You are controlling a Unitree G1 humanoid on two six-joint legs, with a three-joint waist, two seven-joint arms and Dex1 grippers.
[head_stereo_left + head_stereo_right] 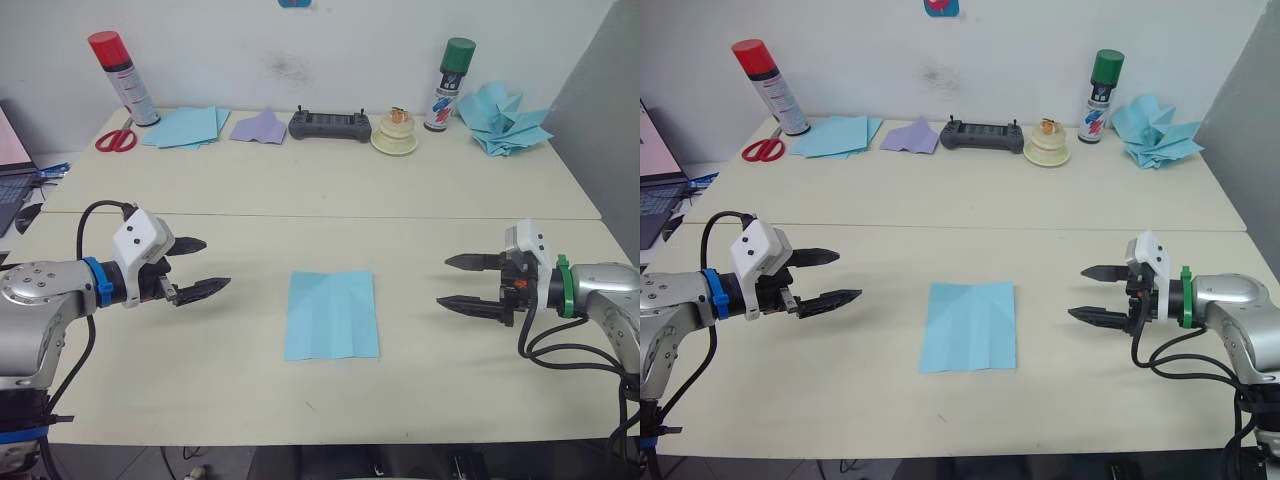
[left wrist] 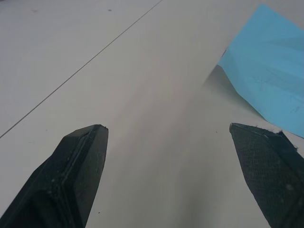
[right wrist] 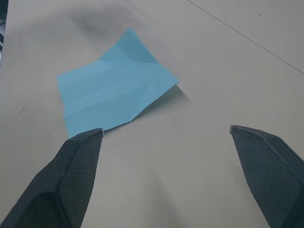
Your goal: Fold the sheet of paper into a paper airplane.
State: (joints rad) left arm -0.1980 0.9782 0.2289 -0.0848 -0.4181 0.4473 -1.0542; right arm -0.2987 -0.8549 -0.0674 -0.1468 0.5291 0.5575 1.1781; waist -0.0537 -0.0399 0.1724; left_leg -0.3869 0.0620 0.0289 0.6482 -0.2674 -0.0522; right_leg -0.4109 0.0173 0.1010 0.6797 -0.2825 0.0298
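Paper, the sheet of paper (image 1: 332, 314), lay flat and creased on the near table (image 1: 300, 400), midway between your two arms, so either could reach an edge. You kept the left gripper (image 1: 197, 267) and right gripper (image 1: 458, 281) level, fingers spread wide, well apart from the sheet, probably staged for a fold. Nothing was pinched.

The thin sky-blue sheet of paper (image 1: 332, 314) looks matt, its smooth face broken by crease lines, on the smooth, matt pale cream table top (image 1: 330, 185). My black fingers (image 3: 71, 180) show a fine woven, matt texture; my forearm casings (image 1: 35, 300) look like brushed silver metal.
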